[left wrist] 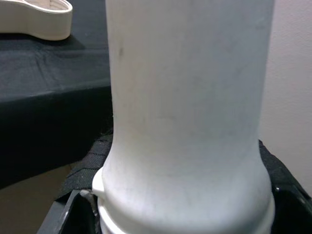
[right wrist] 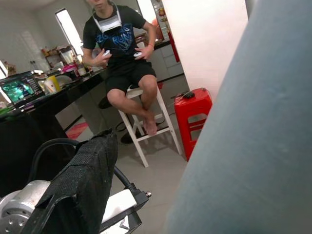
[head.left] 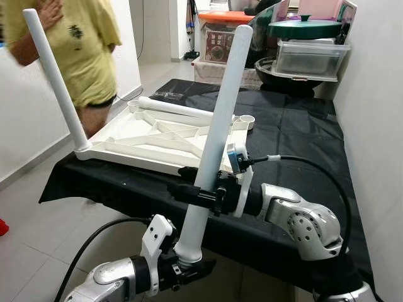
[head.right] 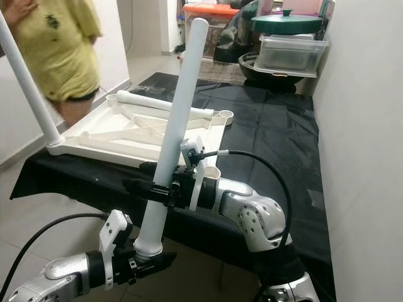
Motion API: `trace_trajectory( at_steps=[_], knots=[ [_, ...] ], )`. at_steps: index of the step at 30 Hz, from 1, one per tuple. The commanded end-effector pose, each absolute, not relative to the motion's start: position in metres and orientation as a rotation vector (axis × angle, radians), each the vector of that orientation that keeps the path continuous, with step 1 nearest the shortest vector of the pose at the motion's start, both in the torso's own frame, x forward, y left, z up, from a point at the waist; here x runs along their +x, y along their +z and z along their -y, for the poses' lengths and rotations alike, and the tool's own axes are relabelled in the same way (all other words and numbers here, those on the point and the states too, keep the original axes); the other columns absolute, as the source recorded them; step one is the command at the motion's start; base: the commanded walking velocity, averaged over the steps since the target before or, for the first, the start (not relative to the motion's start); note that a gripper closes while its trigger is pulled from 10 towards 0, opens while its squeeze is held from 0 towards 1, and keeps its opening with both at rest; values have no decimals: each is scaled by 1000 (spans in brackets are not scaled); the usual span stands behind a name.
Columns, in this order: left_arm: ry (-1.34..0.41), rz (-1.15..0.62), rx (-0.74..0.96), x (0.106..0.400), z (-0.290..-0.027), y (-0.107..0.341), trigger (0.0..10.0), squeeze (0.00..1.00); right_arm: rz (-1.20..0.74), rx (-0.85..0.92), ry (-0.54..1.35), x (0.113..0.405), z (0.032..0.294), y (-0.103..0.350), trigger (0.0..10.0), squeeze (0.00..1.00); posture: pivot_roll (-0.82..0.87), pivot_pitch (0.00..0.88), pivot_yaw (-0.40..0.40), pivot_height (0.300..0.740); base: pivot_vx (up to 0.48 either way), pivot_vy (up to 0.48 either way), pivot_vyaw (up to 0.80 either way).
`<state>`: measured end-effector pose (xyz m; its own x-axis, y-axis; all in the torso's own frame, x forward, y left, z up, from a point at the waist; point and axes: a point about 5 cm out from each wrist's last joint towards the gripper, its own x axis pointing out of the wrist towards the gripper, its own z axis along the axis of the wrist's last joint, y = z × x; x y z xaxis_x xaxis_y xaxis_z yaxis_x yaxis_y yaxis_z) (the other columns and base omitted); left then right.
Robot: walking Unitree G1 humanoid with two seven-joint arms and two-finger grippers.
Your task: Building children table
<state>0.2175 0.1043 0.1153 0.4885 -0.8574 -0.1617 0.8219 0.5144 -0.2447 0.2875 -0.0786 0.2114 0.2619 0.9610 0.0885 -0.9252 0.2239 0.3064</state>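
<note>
The right gripper (head.left: 196,196) is clamped around the middle of a white table leg (head.left: 217,129), its black fingers closed on the tube. The left gripper (head.left: 189,267) grips the same leg at its flared lower end; the left wrist view shows that collar sitting between the black pads (left wrist: 80,170). The leg stands tilted, held in the air just in front of the near edge of a black-covered table (head.left: 296,135). On that cloth lies the upturned white tabletop (head.left: 160,135), ribs showing, with one leg (head.left: 55,82) already standing in its near left corner and another leg (head.left: 173,108) lying across its far side. A person in a yellow shirt (head.left: 82,44) stands beside the table's left end. Plastic storage boxes (head.left: 310,56) are stacked beyond the far end. In the right wrist view a seated person (right wrist: 122,53) on a white stool holds controllers, near a red stool (right wrist: 192,117)
</note>
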Motion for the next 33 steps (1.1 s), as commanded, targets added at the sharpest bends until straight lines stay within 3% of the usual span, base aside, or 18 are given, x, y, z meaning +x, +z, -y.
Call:
trace_trajectory(
  at_steps=[1, 2, 3, 4, 6, 24, 25, 27, 28, 32, 33],
  knots=[
    [-1060, -300, -126, 213, -102, 114, 10000, 0, -140, 331, 1354, 286, 71, 214, 10000, 0, 17, 0, -20, 740, 0, 0, 0],
    [-1060, -300, -126, 213, -102, 114, 10000, 0, -140, 331, 1354, 286, 71, 214, 10000, 0, 17, 0, -20, 740, 0, 0, 0],
    [-1066, -312, -125, 211, -103, 112, 10000, 0, -140, 347, 1358, 287, 70, 216, 6000, 0, 15, 0, -19, 740, 0, 0, 0],
    [-1066, -312, -125, 211, -103, 112, 10000, 0, -140, 347, 1358, 287, 70, 216, 6000, 0, 15, 0, -19, 740, 0, 0, 0],
    [-1071, -322, -126, 211, -103, 112, 10000, 0, -139, 359, 1369, 286, 69, 217, 0, 0, 12, 0, -18, 740, 0, 0, 0],
    [-1049, -360, -126, 215, -106, 109, 10000, 0, -133, 378, 1407, 282, 65, 222, 0, 0, 11, 0, -20, 740, 0, 0, 0],
    [-1040, -364, -121, 216, -106, 108, 10000, 263, -133, 380, 1408, 282, 65, 222, 0, 0, 12, 0, -19, 740, 0, 0, 0],
    [-1040, -364, -121, 216, -106, 108, 10000, 263, -133, 380, 1408, 282, 65, 222, 0, 0, 12, 0, -19, 740, 0, 0, 0],
    [-1026, -353, -104, 217, -105, 107, 10000, 1000, -128, 383, 1402, 283, 66, 223, 0, 0, 14, 0, -17, 740, 0, 0, 0],
    [-999, -336, -73, 217, -104, 105, 10000, 1000, -113, 402, 1368, 289, 72, 226, 0, 0, 15, 0, -21, 740, 0, 0, 0],
    [-992, -343, -63, 217, -105, 103, 10000, 82, -108, 411, 1359, 290, 75, 227, 0, 0, 12, 0, -19, 740, 0, 0, 0]
  ],
)
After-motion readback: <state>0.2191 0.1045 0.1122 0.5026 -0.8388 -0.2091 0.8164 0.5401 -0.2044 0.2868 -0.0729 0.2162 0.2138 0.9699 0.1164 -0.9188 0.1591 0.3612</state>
